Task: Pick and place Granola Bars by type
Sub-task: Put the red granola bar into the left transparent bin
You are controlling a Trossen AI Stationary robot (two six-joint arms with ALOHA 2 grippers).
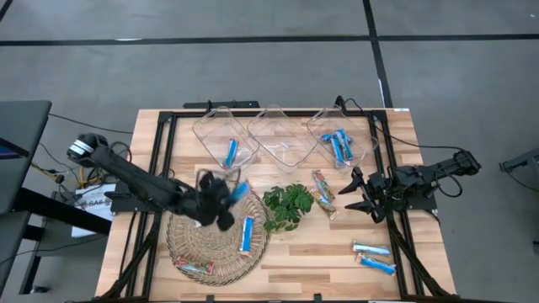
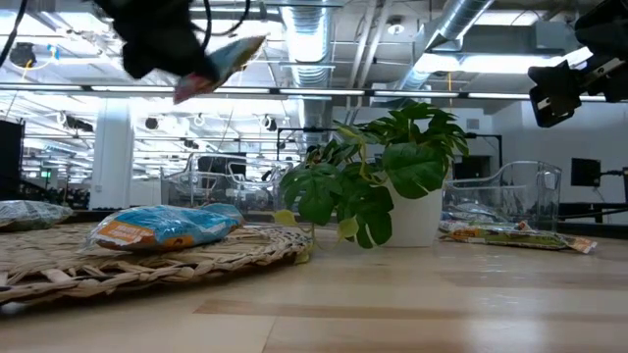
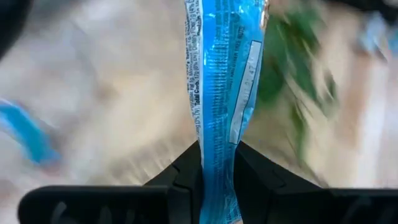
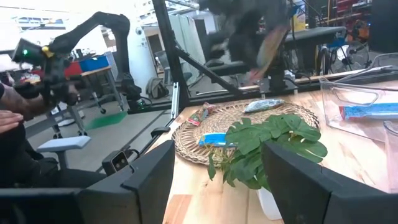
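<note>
My left gripper (image 1: 226, 199) hangs above the far edge of the round wicker mat (image 1: 189, 244), shut on a blue and white granola bar (image 1: 241, 191). On the mat lie another blue bar (image 1: 247, 234) and a multicoloured bar (image 1: 195, 267). Of the clear bins at the far edge, the left bin (image 1: 210, 130) holds one blue bar (image 1: 231, 152) and the right bin (image 1: 362, 139) holds blue bars (image 1: 340, 146). Multicoloured bars (image 1: 322, 189) lie beside the plant. My right gripper (image 1: 358, 194) waits open at the right, holding nothing. My left gripper pinches one end of the blue bar (image 3: 217, 177) between its two fingers. The rest of the wrapper (image 3: 224, 68) sticks out lengthwise beyond the fingertips. In the low view the bar (image 2: 224, 59) is lifted clear, high above the mat.
A small potted green plant (image 1: 286, 206) stands mid-table between the mat and my right gripper. The middle clear bin (image 1: 282, 139) has nothing in it. Two blue bars (image 1: 374, 257) lie near the right front corner. Black frame rails run along both table sides.
</note>
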